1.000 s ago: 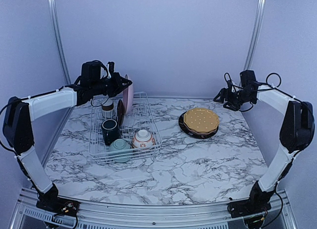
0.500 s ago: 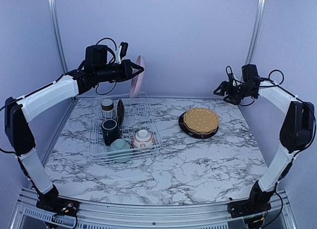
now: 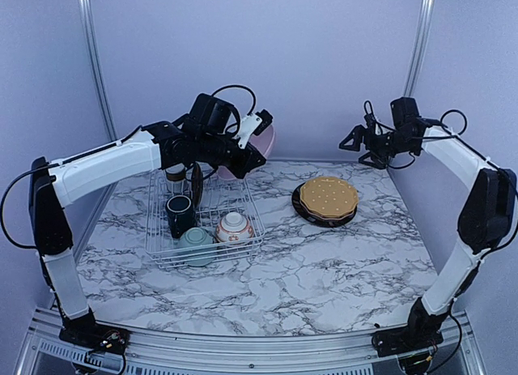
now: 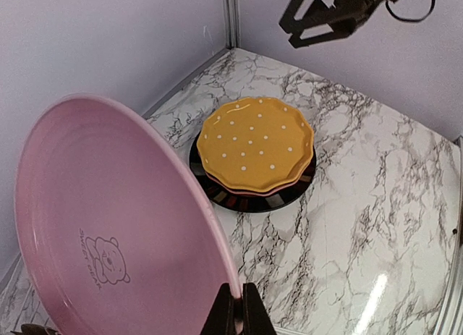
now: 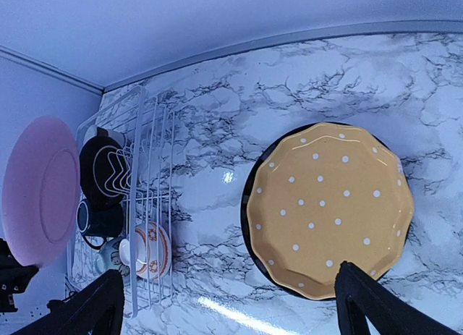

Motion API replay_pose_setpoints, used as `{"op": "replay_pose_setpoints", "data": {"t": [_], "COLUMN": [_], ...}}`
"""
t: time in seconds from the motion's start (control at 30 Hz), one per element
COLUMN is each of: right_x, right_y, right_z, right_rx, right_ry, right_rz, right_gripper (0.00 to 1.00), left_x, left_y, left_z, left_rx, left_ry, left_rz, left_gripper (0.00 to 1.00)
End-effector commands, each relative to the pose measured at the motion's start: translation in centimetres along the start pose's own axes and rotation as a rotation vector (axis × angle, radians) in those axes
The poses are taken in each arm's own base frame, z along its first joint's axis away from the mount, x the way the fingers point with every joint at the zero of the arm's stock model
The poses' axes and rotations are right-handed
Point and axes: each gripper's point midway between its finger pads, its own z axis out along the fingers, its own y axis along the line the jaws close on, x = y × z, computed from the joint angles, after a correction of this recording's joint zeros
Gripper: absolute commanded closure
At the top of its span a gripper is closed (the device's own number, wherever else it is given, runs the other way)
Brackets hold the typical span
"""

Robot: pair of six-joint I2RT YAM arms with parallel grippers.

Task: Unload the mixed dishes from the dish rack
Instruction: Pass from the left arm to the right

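**While hauling the pink plate across: a bit under halfway unloaded**

Clamped tight on that plate's rim with the left gripper, up in the air and tilted, somewhere between the dish rack and the stack on the table. Already out and piled up over on the right: yellow plate on top, black plate at the bottom, plus something reddish sandwiched between, hard to call.

Still waiting in the rack: one dark plate standing in the dividers, white-and-brown cup, dark green mug, pale green bowl, floral bowl. So all the cups and bowls left to do.

Nothing in the right gripper, spread wide and hanging above the far right corner.

Versus a second back: then barely clear of the rack's back dividers with that plate, next up high over the rack, now swung out right toward the stack. Also spread noticeably wider on the right side than back then. No change in the stack or the rack's leftovers.
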Motion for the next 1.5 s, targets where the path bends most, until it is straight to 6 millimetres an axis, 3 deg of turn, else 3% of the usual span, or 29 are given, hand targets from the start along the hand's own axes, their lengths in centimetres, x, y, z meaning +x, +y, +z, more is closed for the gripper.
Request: {"op": "replay_pose_setpoints", "data": {"t": [0.0,0.27,0.5,1.0,1.17,1.43,1.47], "right_x": [0.8,2.1,4.1,7.7,8.5,8.3,8.2], "right_y": [4.1,8.5,11.6,12.7,12.1,11.7,11.7], "right_z": [0.3,2.5,4.4,9.1,10.0,10.1,10.0], "right_rx": [-0.049,-0.108,-0.130,0.039,0.135,0.173,0.174], "right_ry": [0.060,0.135,0.209,0.321,0.343,0.334,0.332], "right_rz": [-0.089,-0.161,-0.238,-0.406,-0.462,-0.479,-0.480], "right_gripper": [0.02,0.06,0.13,0.39,0.58,1.00,1.00], "left_x": [2.8,6.8,9.3,10.0,10.2,10.2,10.2], "left_y": [-2.0,-5.9,-7.2,-8.7,-8.7,-7.9,-7.8], "left_z": [1.0,2.1,2.7,3.0,2.9,2.8,2.8], "left_rx": [-0.039,-0.042,-0.062,-0.078,-0.084,-0.131,-0.138], "left_ry": [0.113,0.241,0.315,0.332,0.339,0.349,0.351], "left_rz": [0.230,0.450,0.561,0.619,0.625,0.635,0.637], "left_gripper": [1.00,1.00,1.00,1.00,1.00,1.00,1.00]}}
